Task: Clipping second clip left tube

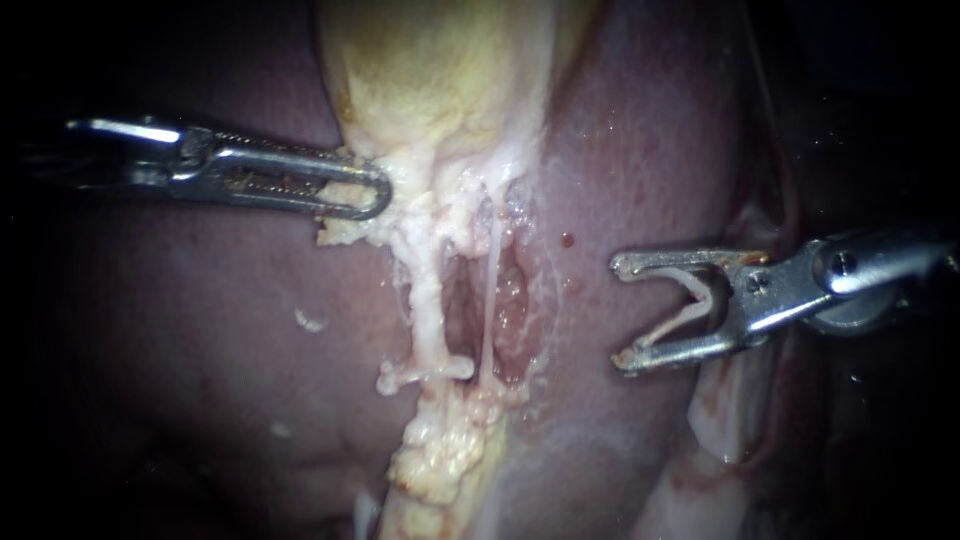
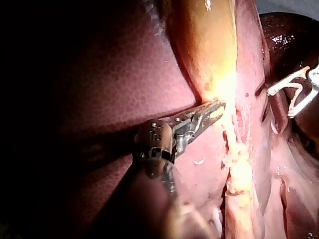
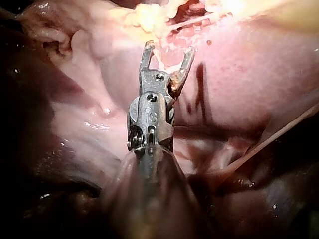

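1. The left tube runs down from the gallbladder, beside the thinner right tube. What looks like one seated clip crosses its low end.
2. The second clip is not on yet. The loaded clip rides in my right instrument, well apart from the tube, over the liver.
3. Right jaws spread wide, both touching the loaded clip, mouth facing the tubes.
4. My left instrument comes in level, jaws pinching the gallbladder's lower edge.
5. Left to do, I judge: advance, straddle the tube, squeeze.
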